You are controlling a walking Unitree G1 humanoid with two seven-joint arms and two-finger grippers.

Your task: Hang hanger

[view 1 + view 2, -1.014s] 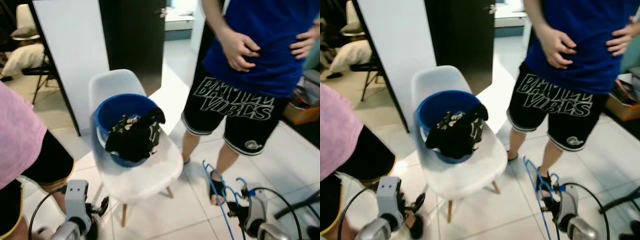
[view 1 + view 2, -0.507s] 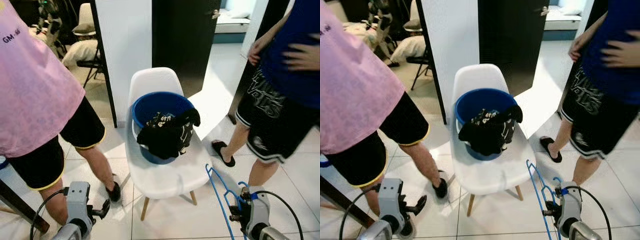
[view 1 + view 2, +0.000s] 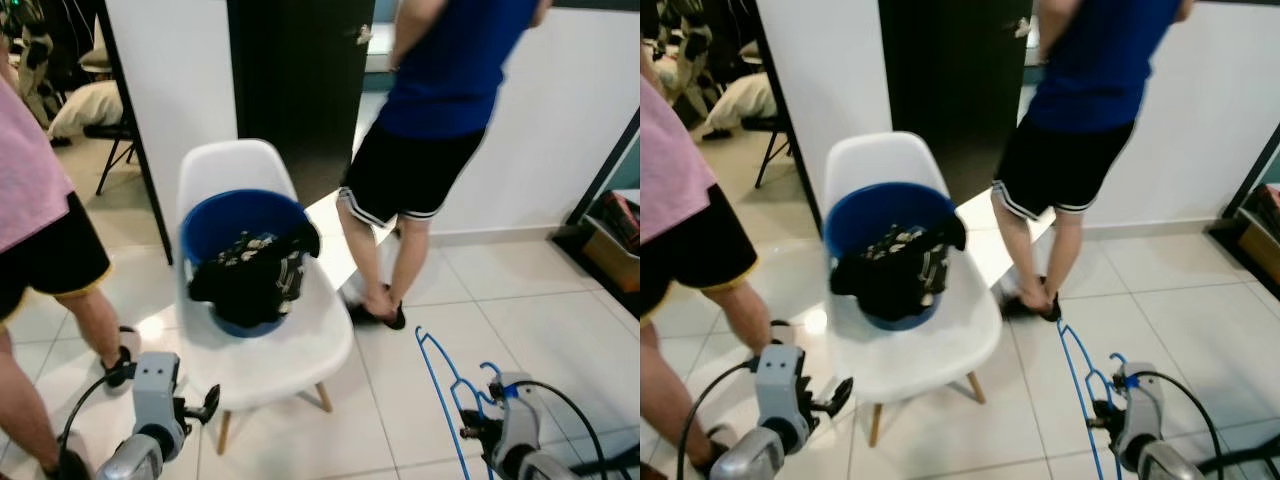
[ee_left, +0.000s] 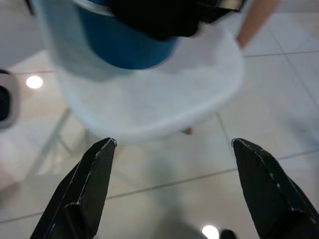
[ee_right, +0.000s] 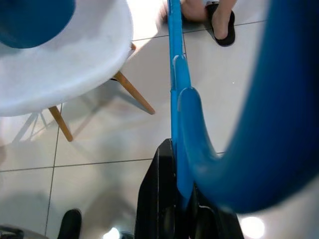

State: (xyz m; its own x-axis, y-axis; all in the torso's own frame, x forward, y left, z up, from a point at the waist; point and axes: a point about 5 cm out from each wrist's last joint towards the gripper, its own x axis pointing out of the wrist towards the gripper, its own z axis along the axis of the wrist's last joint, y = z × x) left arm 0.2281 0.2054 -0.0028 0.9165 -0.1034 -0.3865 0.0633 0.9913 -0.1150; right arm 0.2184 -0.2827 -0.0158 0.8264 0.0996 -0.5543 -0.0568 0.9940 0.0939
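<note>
A blue plastic hanger (image 3: 437, 380) stands low at the right, above the tiled floor, with my right gripper (image 3: 470, 432) shut on its middle, near the hook. In the right wrist view the black fingers (image 5: 154, 199) clamp the blue hanger (image 5: 175, 74), whose hook curves close past the camera. My left gripper (image 3: 203, 404) hangs low at the left, open and holding nothing. In the left wrist view its fingers (image 4: 94, 174) stand wide apart in front of the white chair (image 4: 164, 99).
The white chair (image 3: 300, 350) carries a blue basin (image 3: 225, 220) with black clothes (image 3: 245, 280) draped over its rim. A person in blue (image 3: 440, 90) stands behind it by a dark doorway (image 3: 300, 80). A person in pink (image 3: 30, 200) is at the left. Open tiled floor lies at the right.
The camera has shifted. The person in blue has stepped back from the right foreground to behind the chair. Both grippers keep their states; the hanger stays in the right one.
</note>
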